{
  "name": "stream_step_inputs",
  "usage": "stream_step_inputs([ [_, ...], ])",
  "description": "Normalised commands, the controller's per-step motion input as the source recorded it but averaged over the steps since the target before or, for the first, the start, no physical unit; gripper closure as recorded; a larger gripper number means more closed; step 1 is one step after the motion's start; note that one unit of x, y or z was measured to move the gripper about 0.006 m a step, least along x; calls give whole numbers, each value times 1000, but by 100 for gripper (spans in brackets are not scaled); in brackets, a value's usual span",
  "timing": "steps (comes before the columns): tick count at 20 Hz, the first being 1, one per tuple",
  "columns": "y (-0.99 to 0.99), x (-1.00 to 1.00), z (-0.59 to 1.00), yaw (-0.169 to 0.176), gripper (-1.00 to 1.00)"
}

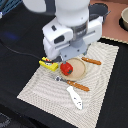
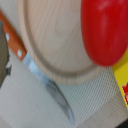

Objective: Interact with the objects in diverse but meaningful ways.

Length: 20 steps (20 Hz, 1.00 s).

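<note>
tan plate, knife, woven mat

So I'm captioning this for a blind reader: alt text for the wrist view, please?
A shiny red pepper lies partly over the rim of a round wooden plate, with a yellow box at its side. A wooden-handled knife lies on the woven mat beside the plate.

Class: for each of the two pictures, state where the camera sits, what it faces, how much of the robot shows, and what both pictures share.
Exterior view: off the arm, raised, looking down on the pale woven placemat; the white robot arm fills the upper middle, its gripper in view.
Wrist view: on the wrist, close above the mat, facing down; no finger clearly shows.
Shared: the tan round wooden plate, shiny red pepper-like vegetable, yellow rectangular box and wooden-handled knife.
</note>
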Motion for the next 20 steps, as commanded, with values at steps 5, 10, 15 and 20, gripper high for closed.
stream_step_inputs([
  [5,-6,-147,-430,-1,-100],
  [10,279,-431,-203,21,-100],
  [15,527,-343,-41,57,-100],
  [20,471,-237,-58,57,100],
])
